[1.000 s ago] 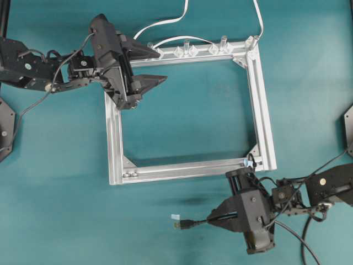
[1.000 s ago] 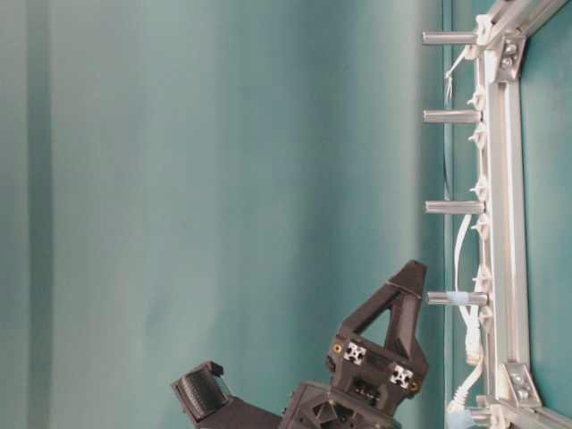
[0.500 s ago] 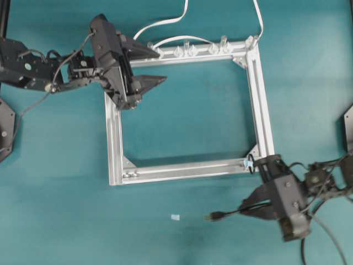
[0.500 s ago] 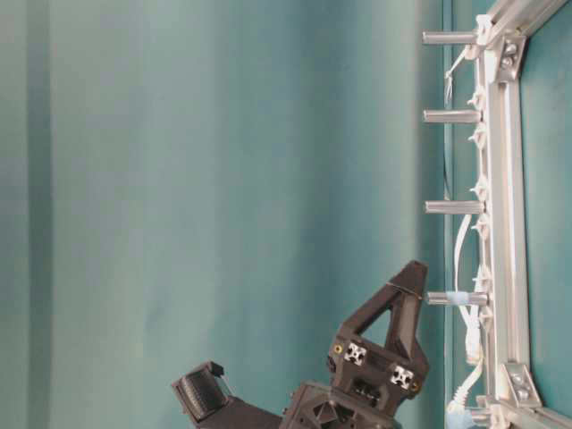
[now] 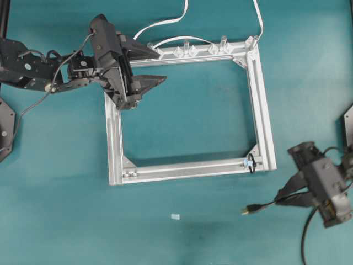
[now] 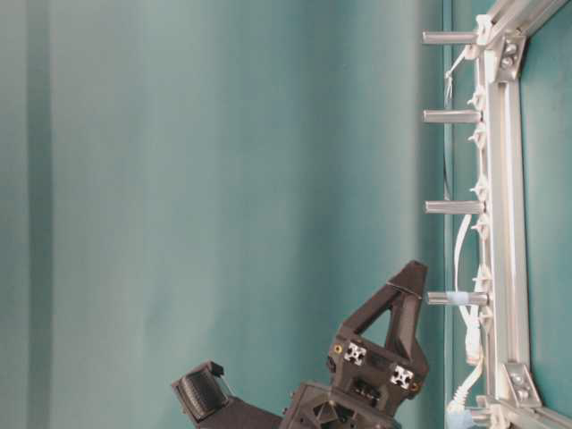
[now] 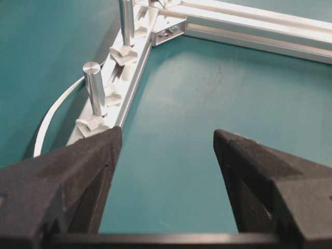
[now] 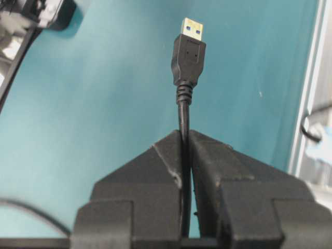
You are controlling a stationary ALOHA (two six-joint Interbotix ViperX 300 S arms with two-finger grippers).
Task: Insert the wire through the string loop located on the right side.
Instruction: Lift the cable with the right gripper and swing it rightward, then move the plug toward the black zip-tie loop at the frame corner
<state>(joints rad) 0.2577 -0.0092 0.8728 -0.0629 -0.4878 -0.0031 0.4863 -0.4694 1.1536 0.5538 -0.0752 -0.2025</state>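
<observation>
While pinching the wire (image 8: 182,155), right gripper (image 8: 184,150) hovers.

No words, numbers or signs can be read anywhere — not one. The frame (image 5: 263,110) is plain silver metal with no print on it. The plug (image 8: 188,52) on the wire (image 8: 183,124) has a small square pressed into its black shell (just a shape, not a letter). A tiny pale scrap (image 5: 175,217) lies on the table (image 5: 182,243), too small to tell if anything is written on it. A light blue bit (image 5: 245,162) sits by the loop (image 5: 251,164) — no writing shows there. The grippers are plain black too.
</observation>
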